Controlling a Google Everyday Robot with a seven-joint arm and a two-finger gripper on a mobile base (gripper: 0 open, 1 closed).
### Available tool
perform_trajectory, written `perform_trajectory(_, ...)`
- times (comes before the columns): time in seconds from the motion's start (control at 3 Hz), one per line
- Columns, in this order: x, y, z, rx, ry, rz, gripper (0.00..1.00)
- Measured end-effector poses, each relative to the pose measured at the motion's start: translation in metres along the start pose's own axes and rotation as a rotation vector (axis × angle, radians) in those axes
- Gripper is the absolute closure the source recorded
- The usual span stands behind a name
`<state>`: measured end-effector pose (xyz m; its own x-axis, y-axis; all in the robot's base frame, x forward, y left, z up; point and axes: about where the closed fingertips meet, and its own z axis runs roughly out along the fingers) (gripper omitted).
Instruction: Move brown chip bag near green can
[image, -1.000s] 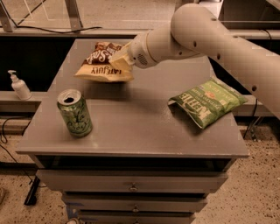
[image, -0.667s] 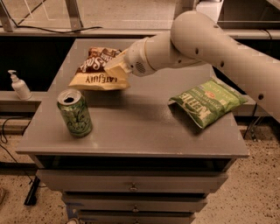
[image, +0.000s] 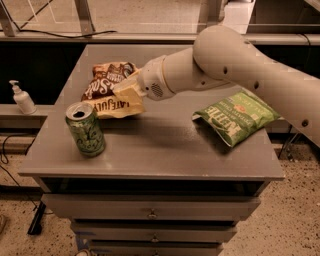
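Green aluminium sits nearest: the green can (image: 86, 130) stands upright at the lower left of the grey table (image: 165, 155), close to its front edge. At the right, at about the same depth and well apart from the can, the green Kettle bag (image: 235, 116) lies flat.

Just behind the can, up and to the right in the frame, is the brown chip bag (image: 106, 89). Its tan band faces the can and its dark top points away toward the upper left. The band hangs near the can's rim, apparently not touching it.

The gripper (image: 125, 91) comes in from the right, opening at the bag's right edge and letting it go. The bag seems close enough already, so letting go fully is probably all that remains.
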<state>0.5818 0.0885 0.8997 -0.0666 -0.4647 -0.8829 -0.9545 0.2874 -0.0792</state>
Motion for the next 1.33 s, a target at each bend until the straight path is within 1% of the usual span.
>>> perform_trajectory(0.33,0.0021,0.0058,0.0016,-0.013,0.0,0.02,0.59)
perform_trajectory(1.0,0.0033,0.0069,0.0039,-0.021,0.001,0.039,0.12)
perform_trajectory(1.33,0.0022,0.0055,0.0027,-0.017,0.002,0.041,0.0)
